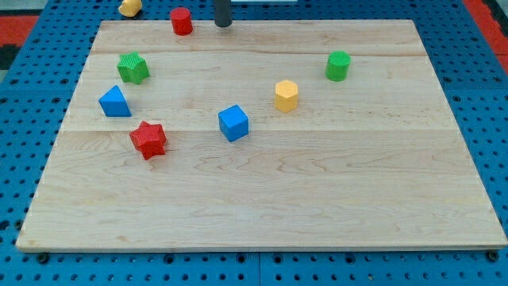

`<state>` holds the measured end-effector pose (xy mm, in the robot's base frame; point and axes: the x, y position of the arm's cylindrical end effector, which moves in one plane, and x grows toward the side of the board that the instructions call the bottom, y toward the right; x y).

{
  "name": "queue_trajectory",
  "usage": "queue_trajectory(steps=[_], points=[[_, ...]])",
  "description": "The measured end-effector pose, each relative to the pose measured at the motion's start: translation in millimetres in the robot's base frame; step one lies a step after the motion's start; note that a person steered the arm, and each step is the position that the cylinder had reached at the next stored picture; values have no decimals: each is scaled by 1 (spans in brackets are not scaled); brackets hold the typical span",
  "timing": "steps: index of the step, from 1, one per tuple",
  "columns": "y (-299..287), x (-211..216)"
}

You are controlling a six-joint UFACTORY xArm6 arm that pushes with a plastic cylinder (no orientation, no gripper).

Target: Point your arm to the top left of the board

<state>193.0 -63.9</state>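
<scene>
Wood fills most of the frame: a pale board (317, 199) lying on the blue pegged desk (24, 87). My tip (224, 25) stands at the top edge, left of centre, just right of a red cylinder (182, 21). I have no pincer here, only the rod, so nothing is held. A yellow block (130, 7) sits off the board at the upper left. On the left side lie a green star (133, 67), a blue triangle (115, 102) and a red star (148, 139). Near the centre sit a blue cube (233, 123) and a yellow hexagon (286, 95); a green cylinder (338, 66) is at the upper right.
</scene>
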Motion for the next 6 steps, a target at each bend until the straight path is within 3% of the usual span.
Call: queue_trajectory(steps=[1,3,4,6], points=[[-26,7],[-26,77],[-69,76],[-240,30]])
